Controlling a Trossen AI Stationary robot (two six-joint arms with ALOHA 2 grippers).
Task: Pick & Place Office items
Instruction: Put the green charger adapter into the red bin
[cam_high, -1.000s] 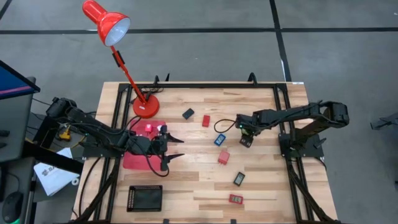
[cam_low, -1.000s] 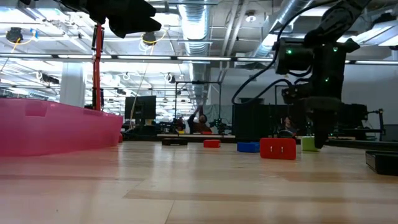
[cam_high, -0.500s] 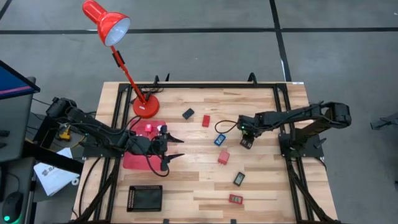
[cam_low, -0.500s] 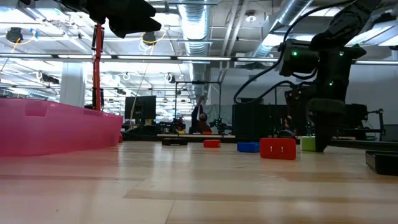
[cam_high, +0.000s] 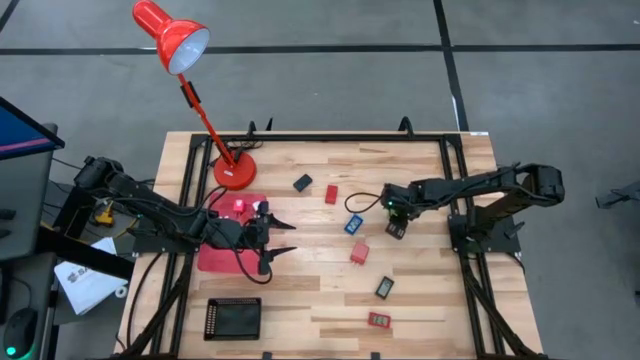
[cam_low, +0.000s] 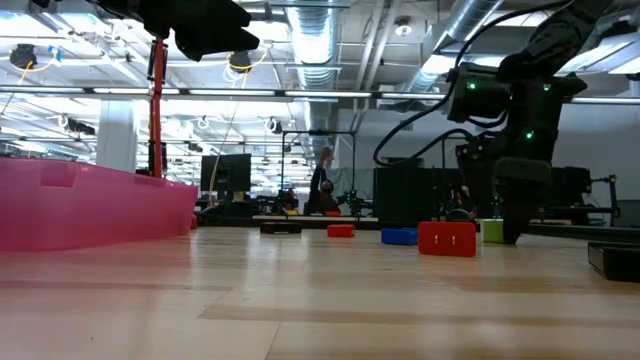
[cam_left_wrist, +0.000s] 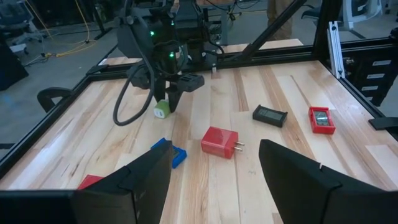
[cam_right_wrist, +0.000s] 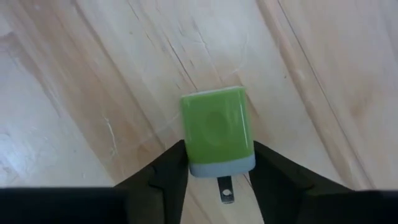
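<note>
A small green block (cam_right_wrist: 216, 130) with a grey end and a metal prong lies on the wooden table at its right middle; in the low view the block (cam_low: 492, 231) sits on the tabletop. My right gripper (cam_right_wrist: 219, 167) points down and is shut on it; the high view shows the gripper (cam_high: 396, 226) there. Other office items lie loose on the table: a blue one (cam_high: 354, 224), red ones (cam_high: 359, 253) (cam_high: 331, 194) (cam_high: 379, 320) and black ones (cam_high: 302, 183) (cam_high: 385, 288). My left gripper (cam_high: 288, 236) hovers open by the pink tray (cam_high: 215, 258), holding nothing. My right gripper pinches the green block between its two fingers, one on each long side, near the grey pronged end (cam_right_wrist: 221, 167). The fingers (cam_right_wrist: 174, 168) come from above, pointing steeply down. The block lies flat on the table.
A red desk lamp (cam_high: 233, 172) stands at the far left, its shade reaching beyond the table. A black tray (cam_high: 232, 318) lies at the near left. Bare wood lies between the pink tray and the scattered items. Metal frame rails (cam_high: 455, 190) border the table.
My right gripper has closed its fingers onto the green block, which has stayed on the table.
</note>
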